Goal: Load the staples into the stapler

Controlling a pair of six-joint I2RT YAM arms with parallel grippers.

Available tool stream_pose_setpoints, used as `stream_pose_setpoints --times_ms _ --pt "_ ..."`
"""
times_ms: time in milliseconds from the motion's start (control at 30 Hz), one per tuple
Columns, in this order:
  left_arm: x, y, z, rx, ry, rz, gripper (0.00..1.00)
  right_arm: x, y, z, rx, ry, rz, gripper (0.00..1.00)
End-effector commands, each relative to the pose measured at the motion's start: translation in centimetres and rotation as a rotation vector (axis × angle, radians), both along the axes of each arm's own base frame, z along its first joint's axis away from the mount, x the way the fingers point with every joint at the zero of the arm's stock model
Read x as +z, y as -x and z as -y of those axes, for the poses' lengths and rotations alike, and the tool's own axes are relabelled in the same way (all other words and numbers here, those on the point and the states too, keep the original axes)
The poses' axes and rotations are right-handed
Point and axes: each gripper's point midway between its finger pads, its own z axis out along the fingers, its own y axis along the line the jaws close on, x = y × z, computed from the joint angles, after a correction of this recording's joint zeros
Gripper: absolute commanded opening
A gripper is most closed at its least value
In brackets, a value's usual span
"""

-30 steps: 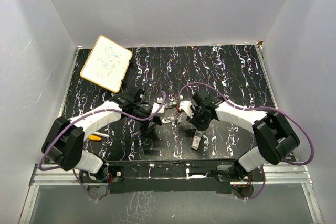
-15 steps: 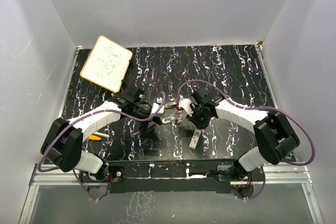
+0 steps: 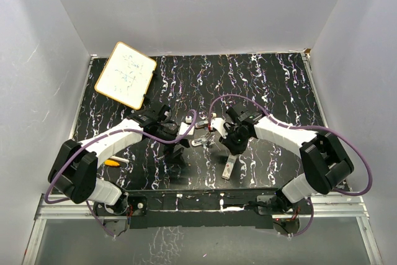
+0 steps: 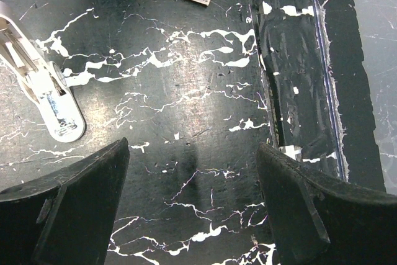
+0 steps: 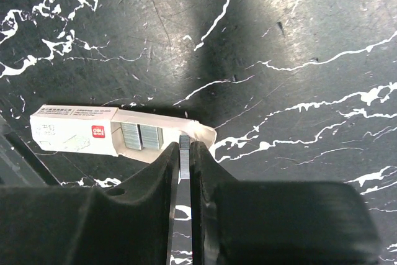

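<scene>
- Right wrist view: right gripper (image 5: 184,153) is pinched nearly closed on a thin grey strip (image 5: 184,143) of staples, which stands on edge between the fingertips.
- Same view: white box (image 5: 74,131) lies flat on the table (image 5: 298,23), just beyond the fingertips. Its drawer is slid out toward the gripper, with more staples in it.
- Whether the strip end touches the drawer, I cannot tell.
- The top view shows little of this. The box (image 3: 229,169) is only a small pale bar near the front edge, by the right arm, and the strip is too small to see.
- Left wrist view: left gripper (image 4: 192,150) is spread wide with nothing between the fingers and only bare table under it.
- Only this view shows the stapler (image 4: 46,88) clearly. It is white, hinged open and lies left of the fingers, apart from them, with its far end cut off by the frame edge.
- The box also shows here, clipped by the top edge.
- In the top view the stapler is a pale jumble between the two grippers and hard to read.
- Top view only: whiteboard (image 3: 125,74) at the far left and an orange pen (image 3: 113,162) by the left arm.
</scene>
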Motion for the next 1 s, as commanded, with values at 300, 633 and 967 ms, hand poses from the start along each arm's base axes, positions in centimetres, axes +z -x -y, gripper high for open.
stream_pose_setpoints --times_ms 300,633,967 --pt "1.7 0.0 0.2 -0.028 0.05 0.034 0.82 1.3 -1.7 -1.1 -0.011 -0.067 -0.02 0.15" --pt "2.3 -1.2 0.0 0.048 0.061 0.008 0.82 3.7 -1.5 -3.6 0.053 -0.225 -0.043 0.18" --pt "3.5 -3.8 -2.8 0.179 0.074 0.032 0.82 3.5 -0.8 -6.9 0.125 -0.346 -0.065 0.2"
